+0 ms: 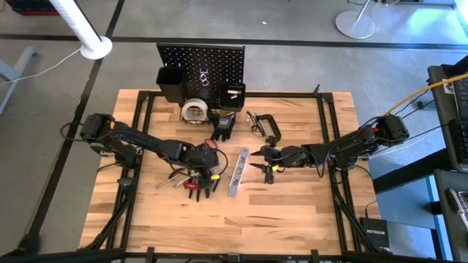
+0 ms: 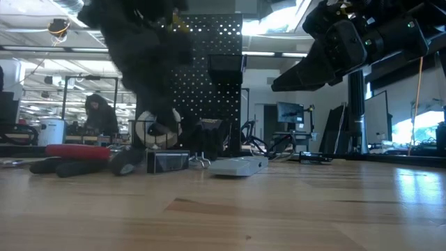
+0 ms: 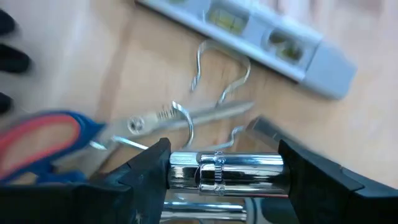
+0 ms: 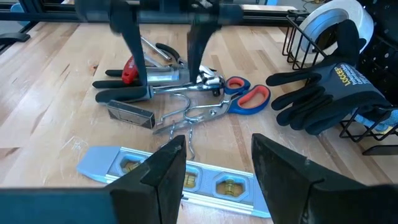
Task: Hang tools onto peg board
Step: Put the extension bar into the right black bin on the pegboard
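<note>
My left gripper (image 1: 201, 174) stands over a pile of tools left of the table's middle, shut on a chrome socket (image 3: 224, 171). Under it lie scissors (image 3: 43, 137) with red and blue handles, bent wire hooks (image 3: 217, 68) and red-handled pliers (image 1: 194, 188). The silver level bar (image 1: 238, 172) lies flat beside the pile. My right gripper (image 4: 214, 168) hovers open just right of the level and touches nothing. The black peg board (image 1: 201, 62) stands upright at the far edge. A tape roll (image 1: 194, 111) and black gloves (image 4: 323, 93) are at its foot. My left gripper pinches the chrome socket by its two ends (image 3: 177, 169), one finger on each end, so the socket spans the gap between them. The fingers (image 4: 134, 43) come from above, slanting down. The socket lies level and seems clear of the table, above the scissors and hooks.
A black C-clamp (image 1: 267, 126) lies right of the gloves. A wire basket (image 4: 298, 43) and black bins (image 1: 172, 82) hang on the peg board. A small grey block (image 4: 130, 113) lies near the hooks. Bare wood stretches along the near edge (image 1: 241, 226).
</note>
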